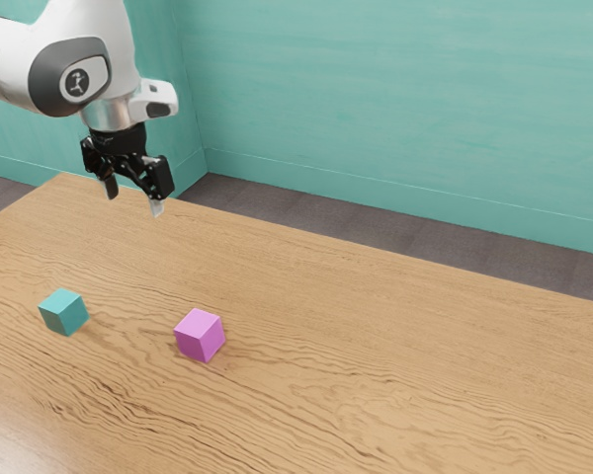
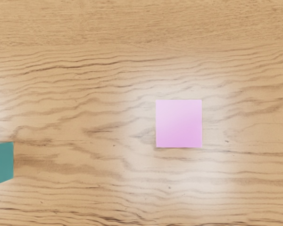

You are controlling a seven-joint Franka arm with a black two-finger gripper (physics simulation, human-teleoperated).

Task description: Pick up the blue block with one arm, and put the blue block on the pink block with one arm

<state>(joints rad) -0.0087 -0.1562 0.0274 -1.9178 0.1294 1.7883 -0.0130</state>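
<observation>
1. Exterior view, upper left of the frame: the white arm (image 1: pixel 69 59) reaches down, and its black gripper (image 1: pixel 133 196) hangs in the air well above the wooden table (image 1: pixel 395 385).
2. The two fingers stand apart with nothing between them, so the jaws are open and empty.
3. The blue block (image 1: pixel 63 311), more teal than blue to my eye, sits on the table at the left of the frame, below the gripper and well apart from it.
4. The pink block (image 1: pixel 200 335) rests on the table left of centre, to the right of the blue block and a little lower in the frame. Bare wood lies between the two, and they do not touch.
5. Behind the table, a grey floor (image 1: pixel 425 232) meets a teal wall (image 1: pixel 395 89) across the top of the frame.
6. In the wrist view the pink block (image 2: pixel 178 123) shows its square top face, flat on the table's grain (image 2: pixel 85 70). The blue block (image 2: pixel 1 164) is cut off by the picture's edge, off to one side of the pink one and clear of it.
</observation>
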